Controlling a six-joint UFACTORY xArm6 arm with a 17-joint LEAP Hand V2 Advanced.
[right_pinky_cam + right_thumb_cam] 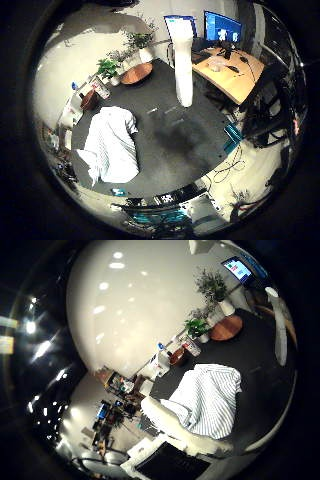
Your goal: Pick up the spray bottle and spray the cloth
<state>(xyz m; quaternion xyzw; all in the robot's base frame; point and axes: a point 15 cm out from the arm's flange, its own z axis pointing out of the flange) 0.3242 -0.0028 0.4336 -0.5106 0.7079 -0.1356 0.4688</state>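
Note:
A white spray bottle [183,68] stands upright on the far side of a dark round table [175,130]. A white cloth with thin stripes [108,145] lies crumpled on the same table, away from the bottle. The thumb side palm view shows the cloth [208,398] and the bottle [277,328] too. My right hand [185,430] is high above the table, closer to the cloth than to the bottle. One white finger reaches across the thumb side palm view, bent in a curve. The hand touches neither thing.
A wooden desk [235,70] with two lit monitors [222,25] stands beyond the bottle. A small round wooden table [137,72] and potted plants [108,68] stand by the dark table's far edge. Cluttered shelves [120,390] lie off the cloth's side.

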